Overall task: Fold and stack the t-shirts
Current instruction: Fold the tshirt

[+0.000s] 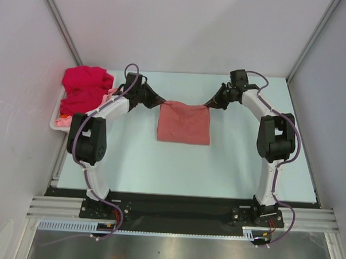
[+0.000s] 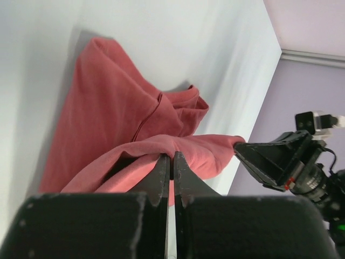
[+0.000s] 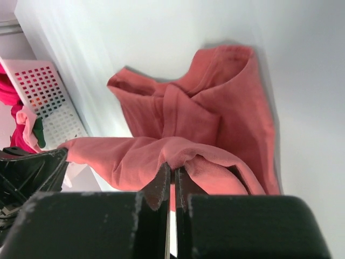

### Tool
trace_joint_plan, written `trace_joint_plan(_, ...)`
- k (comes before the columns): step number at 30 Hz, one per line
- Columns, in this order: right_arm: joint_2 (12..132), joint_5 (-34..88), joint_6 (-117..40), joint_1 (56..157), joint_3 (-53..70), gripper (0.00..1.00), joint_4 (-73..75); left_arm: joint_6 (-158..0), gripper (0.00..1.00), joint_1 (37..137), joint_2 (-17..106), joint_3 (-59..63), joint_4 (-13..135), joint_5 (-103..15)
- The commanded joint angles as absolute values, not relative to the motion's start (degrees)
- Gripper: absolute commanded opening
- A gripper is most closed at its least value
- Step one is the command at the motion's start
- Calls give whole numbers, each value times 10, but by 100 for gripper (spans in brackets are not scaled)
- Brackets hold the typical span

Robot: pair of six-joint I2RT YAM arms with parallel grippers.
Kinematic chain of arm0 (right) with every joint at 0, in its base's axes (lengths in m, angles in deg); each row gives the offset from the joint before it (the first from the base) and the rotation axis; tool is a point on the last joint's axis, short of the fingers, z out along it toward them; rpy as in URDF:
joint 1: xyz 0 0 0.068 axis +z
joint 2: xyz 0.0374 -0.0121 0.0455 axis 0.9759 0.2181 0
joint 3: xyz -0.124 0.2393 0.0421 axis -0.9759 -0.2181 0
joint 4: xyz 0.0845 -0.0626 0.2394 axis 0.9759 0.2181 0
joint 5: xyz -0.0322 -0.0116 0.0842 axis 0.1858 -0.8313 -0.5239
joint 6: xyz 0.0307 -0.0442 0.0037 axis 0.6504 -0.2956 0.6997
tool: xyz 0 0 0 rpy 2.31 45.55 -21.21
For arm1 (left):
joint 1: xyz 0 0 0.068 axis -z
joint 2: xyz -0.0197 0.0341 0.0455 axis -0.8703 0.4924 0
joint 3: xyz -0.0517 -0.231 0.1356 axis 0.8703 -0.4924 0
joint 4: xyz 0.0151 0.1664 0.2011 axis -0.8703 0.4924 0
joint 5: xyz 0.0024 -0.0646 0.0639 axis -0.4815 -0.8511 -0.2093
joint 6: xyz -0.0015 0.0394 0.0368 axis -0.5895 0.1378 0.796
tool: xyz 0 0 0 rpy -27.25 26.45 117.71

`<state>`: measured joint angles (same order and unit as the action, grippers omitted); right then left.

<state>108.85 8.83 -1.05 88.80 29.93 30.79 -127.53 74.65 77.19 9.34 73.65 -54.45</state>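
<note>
White perforated basket (image 3: 51, 102) at table's (image 1: 217, 166) far-left corner, against left wall (image 1: 20, 71). Table surface pale blue.

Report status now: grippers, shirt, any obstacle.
Left gripper and right gripper shut on salmon t-shirt, far edge lifted. Crimson t-shirt in basket. No obstacle seen.

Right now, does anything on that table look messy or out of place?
Only the white basket at the far left: a crimson shirt is heaped in it, with pink cloth poking over its rim. The salmon shirt in the middle looks squarely folded.
</note>
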Motion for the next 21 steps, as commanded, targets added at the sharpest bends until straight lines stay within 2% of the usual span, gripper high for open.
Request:
trace_joint_plan(1,1111,62,-12,880,335,0,297,-1280,0,739,804,140,714,-579)
trace_joint_plan(21,1200,30,11,858,368,3,269,-1309,0,720,887,178,712,-584)
